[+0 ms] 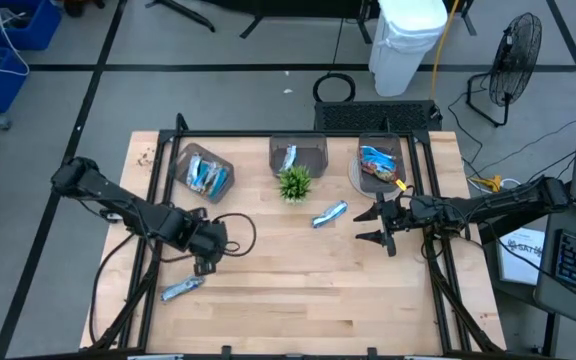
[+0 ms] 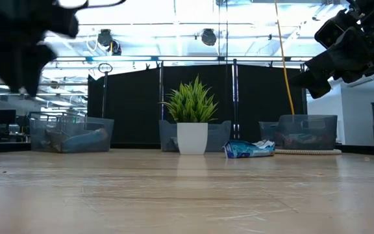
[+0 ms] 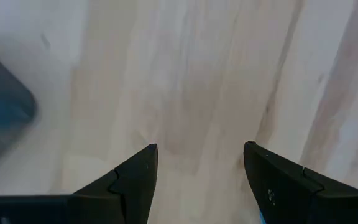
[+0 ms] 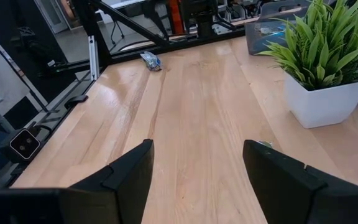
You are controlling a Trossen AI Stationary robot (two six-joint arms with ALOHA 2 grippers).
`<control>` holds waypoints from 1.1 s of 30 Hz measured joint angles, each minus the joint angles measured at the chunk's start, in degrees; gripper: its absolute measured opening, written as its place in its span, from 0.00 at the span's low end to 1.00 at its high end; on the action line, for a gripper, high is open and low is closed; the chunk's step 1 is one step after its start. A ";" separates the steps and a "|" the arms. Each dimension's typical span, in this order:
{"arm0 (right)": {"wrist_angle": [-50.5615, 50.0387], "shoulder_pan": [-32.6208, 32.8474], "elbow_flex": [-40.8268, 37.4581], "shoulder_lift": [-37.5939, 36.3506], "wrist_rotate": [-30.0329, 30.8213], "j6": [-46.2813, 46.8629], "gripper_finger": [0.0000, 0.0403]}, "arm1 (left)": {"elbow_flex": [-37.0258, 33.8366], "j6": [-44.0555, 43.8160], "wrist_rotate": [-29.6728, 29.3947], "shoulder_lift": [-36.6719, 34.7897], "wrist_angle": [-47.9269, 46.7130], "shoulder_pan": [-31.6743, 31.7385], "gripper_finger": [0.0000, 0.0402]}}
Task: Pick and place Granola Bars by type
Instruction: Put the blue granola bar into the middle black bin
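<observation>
Nearest you, one silvery-blue bar (image 1: 181, 290) lies loose on the table (image 1: 298, 300), toward the front left, just in front of your left gripper (image 1: 205, 266). That gripper hovers over bare wood with jaws released and nothing between them; the left wrist view shows tabletop and part of a bin past its fingers (image 3: 135, 180). Mid-table, a second loose bar (image 1: 329, 214), blue-and-white wrapper, sits right of the small green plant (image 1: 294, 183) and left of your right gripper (image 1: 384, 226). The right gripper is also spread and empty, hanging above the table near its right side; in the low view it is well clear of the surface. At the far edge, three clear bins: the left bin (image 1: 204, 171) holds several blue-and-white bars, the centre bin (image 1: 298, 154) holds at least one, and the right bin (image 1: 381, 165) holds a blue one plus tan/red ones. I can't get exact counts. My read: most of the sort is done, two bars left on the table, a left-arm pick under way right now. Each arm has one bar on its own side, so you'd likely take the front-left one with the left and the mid-table one with the right.
</observation>
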 joint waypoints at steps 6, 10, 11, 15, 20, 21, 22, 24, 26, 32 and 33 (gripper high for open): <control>-0.02 -0.01 0.00 0.00 0.01 0.02 0.59 | -7.65 -8.64 5.12 -0.72 3.84 -4.30 0.60; -0.02 0.00 0.00 0.00 0.00 0.02 0.59 | -10.42 -13.86 8.35 -0.68 9.22 -7.77 0.60; 0.00 0.00 0.00 0.00 0.00 0.02 0.59 | -10.93 -14.98 8.51 -0.68 10.06 -8.58 0.60; 0.00 -0.02 0.00 -0.02 0.00 0.00 0.59 | -12.24 -19.31 9.52 -0.68 12.60 -11.42 0.60; -0.02 -0.01 0.00 0.00 0.00 0.01 0.59 | -14.22 -23.36 11.36 -0.68 14.73 -14.52 0.60; 0.00 0.00 0.00 -0.02 0.00 0.00 0.59 | -14.68 -23.97 11.55 -0.68 15.34 -15.10 0.60; -0.01 0.00 0.00 0.00 0.00 0.01 0.59 | -15.32 -24.71 11.91 -0.68 16.21 -15.69 0.60; 0.00 0.00 0.00 0.00 0.00 0.01 0.59 | -16.53 -26.27 12.84 -0.68 18.46 -16.82 0.60; -0.01 0.00 0.00 0.00 0.00 0.02 0.59 | -17.61 -27.98 13.13 -0.68 20.85 -18.11 0.60; 0.00 0.00 0.00 0.00 0.00 0.02 0.59 | -21.47 -31.79 12.83 -0.67 25.29 -20.96 0.60; -0.01 -0.01 0.00 0.00 0.01 0.01 0.59 | -21.85 -32.50 12.83 -0.75 25.86 -21.22 0.60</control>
